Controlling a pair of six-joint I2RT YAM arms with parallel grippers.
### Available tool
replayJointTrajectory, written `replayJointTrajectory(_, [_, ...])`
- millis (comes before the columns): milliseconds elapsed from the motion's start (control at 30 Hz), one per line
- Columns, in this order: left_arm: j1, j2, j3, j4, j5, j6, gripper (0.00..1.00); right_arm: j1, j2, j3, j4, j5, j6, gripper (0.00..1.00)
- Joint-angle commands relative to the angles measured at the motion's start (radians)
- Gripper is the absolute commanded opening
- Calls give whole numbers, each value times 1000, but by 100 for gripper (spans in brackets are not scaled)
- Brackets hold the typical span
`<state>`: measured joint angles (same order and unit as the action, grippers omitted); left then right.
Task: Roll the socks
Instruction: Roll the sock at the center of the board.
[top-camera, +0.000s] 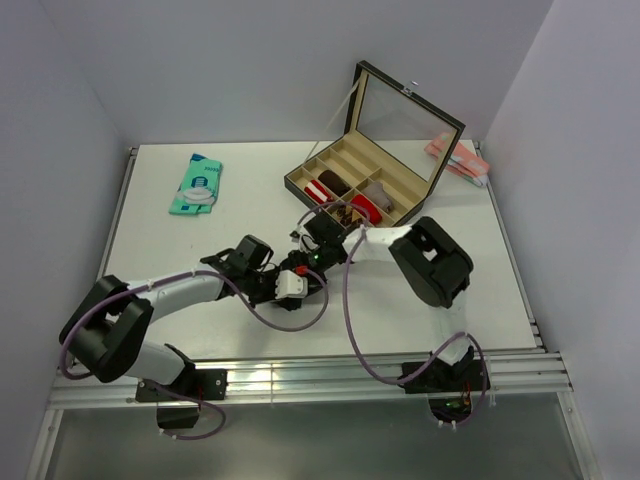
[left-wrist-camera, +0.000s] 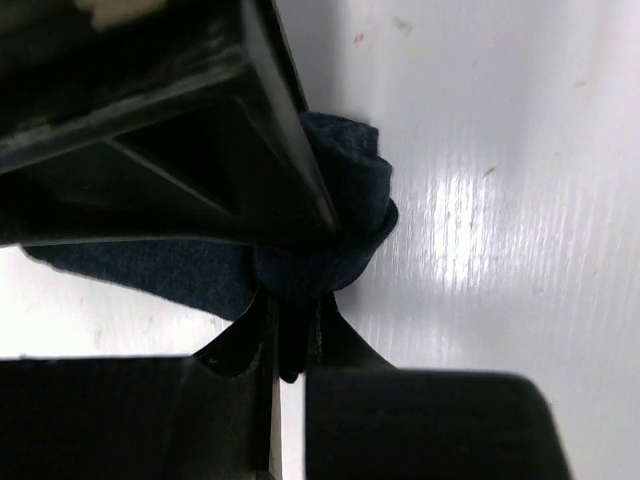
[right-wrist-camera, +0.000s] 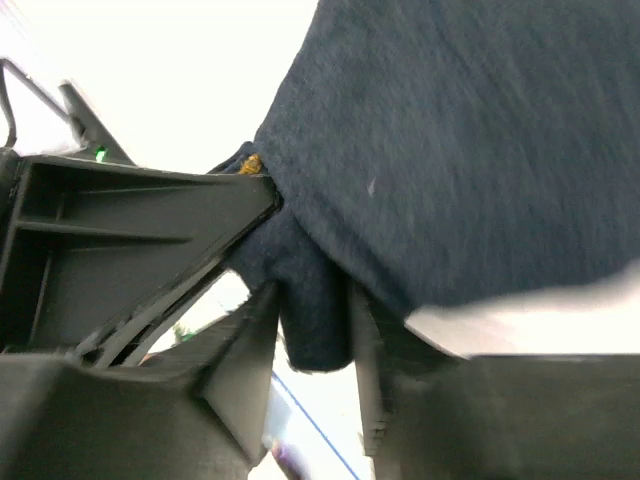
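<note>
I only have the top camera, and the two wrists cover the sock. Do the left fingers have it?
Observer: Yes. The left wrist view shows the left fingers shut on a bunched end of the navy sock.
Operator: And the right side?
Observer: A fold of the sock hangs between the right fingers. I cannot tell whether they grip it.
Operator: Is it rolled?
Observer: Only partly. There is a rounded bunch at the left fingers, and flat fabric trails sideways on the table.
</note>
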<state>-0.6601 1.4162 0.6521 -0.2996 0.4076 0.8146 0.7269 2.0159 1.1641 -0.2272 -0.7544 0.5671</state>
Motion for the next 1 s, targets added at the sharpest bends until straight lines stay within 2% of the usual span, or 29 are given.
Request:
replayJointTrajectory(0, [-9,104,-6,-197,54,0,0,6,-152,-107,102,230,39,45])
replayJointTrajectory(100, [-3,127,27,-254,66,-5,0,6,-293,-196,149,346,86,47])
replayJointTrajectory(267, [25,187,101,-381,102,44,0,2,-482,-325,129,599,175,48])
replayJointTrajectory(467, [45,322,216,-579,143,101,0,9,-758,-520,195,736,229,48])
replayJointTrajectory(533, [47,374,257,-633,163,115,1,17,-877,-602,192,841,240,47])
replayJointTrajectory(633, [53,440,299,-726,184,153,0,74,-1036,-726,223,973,258,47])
replayJointTrajectory(767, [57,530,349,-815,178,185,0,196,-1134,-759,246,1079,208,48])
replayJointTrajectory(833, [60,584,389,-872,177,192,1,320,-1129,-718,211,1189,188,48])
replayJointTrajectory(967, [63,658,445,-921,145,175,1,489,-1042,-659,199,1259,102,48])
